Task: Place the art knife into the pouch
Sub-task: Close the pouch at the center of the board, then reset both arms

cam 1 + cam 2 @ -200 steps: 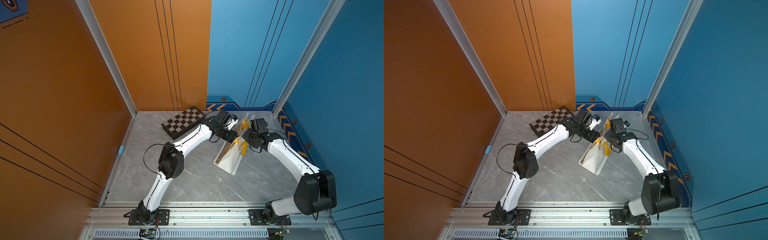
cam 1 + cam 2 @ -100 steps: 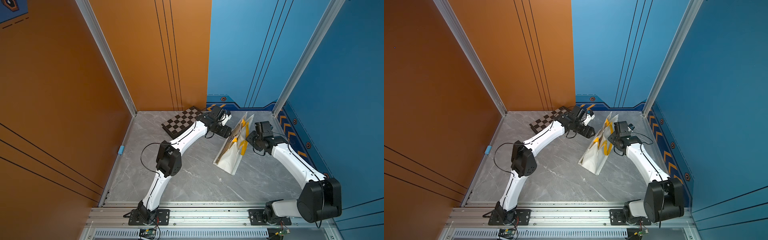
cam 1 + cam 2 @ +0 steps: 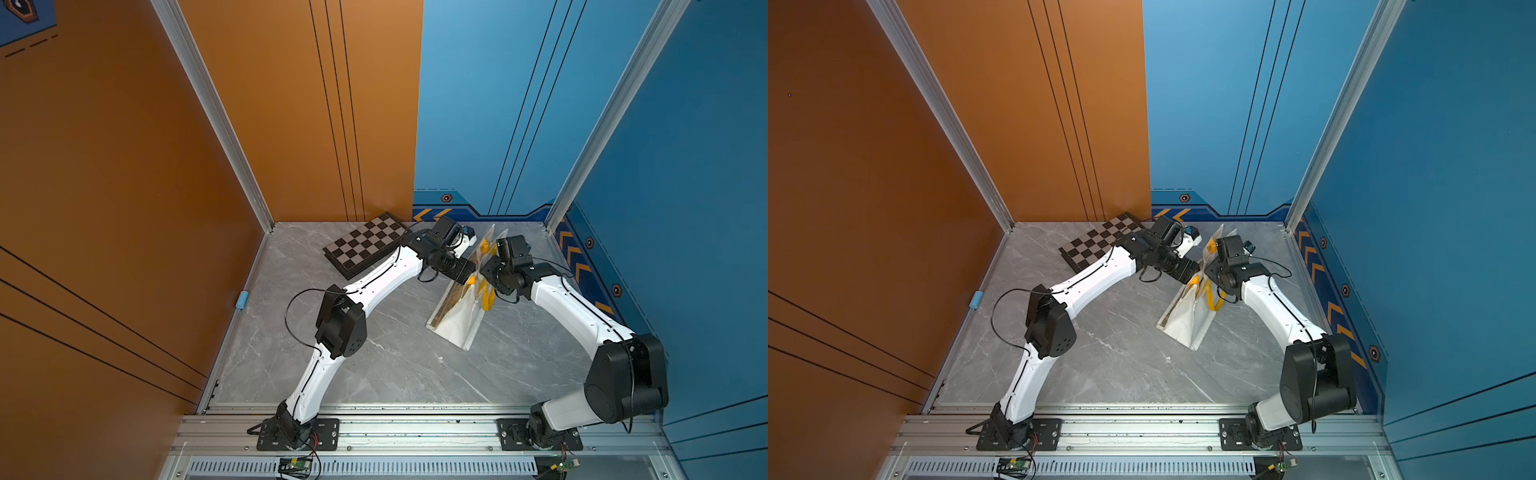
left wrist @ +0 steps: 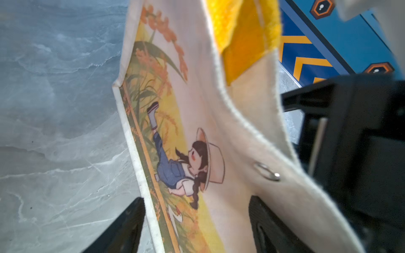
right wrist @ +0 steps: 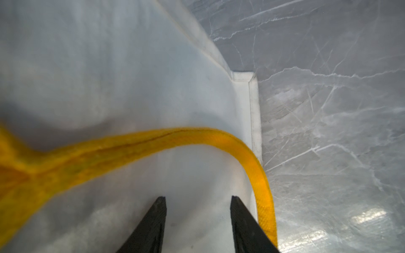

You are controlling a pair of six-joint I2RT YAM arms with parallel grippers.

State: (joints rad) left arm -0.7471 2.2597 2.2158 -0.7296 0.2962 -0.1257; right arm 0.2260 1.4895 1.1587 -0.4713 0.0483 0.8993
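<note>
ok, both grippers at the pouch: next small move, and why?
Probably ease the left gripper back off the pouch: it stands open astride the printed side, the right gripper is open too, and no art knife shows in any view.

Grey marble-patterned floor (image 3: 395, 365) spreads beneath the left gripper (image 3: 468, 275); an orange wall (image 3: 291, 104) rises behind and left of it; a blue wall (image 3: 498, 104) behind and right, yellow chevrons (image 3: 432, 215) along its base; an aluminium rail (image 3: 415, 432) nearest the camera.
</note>
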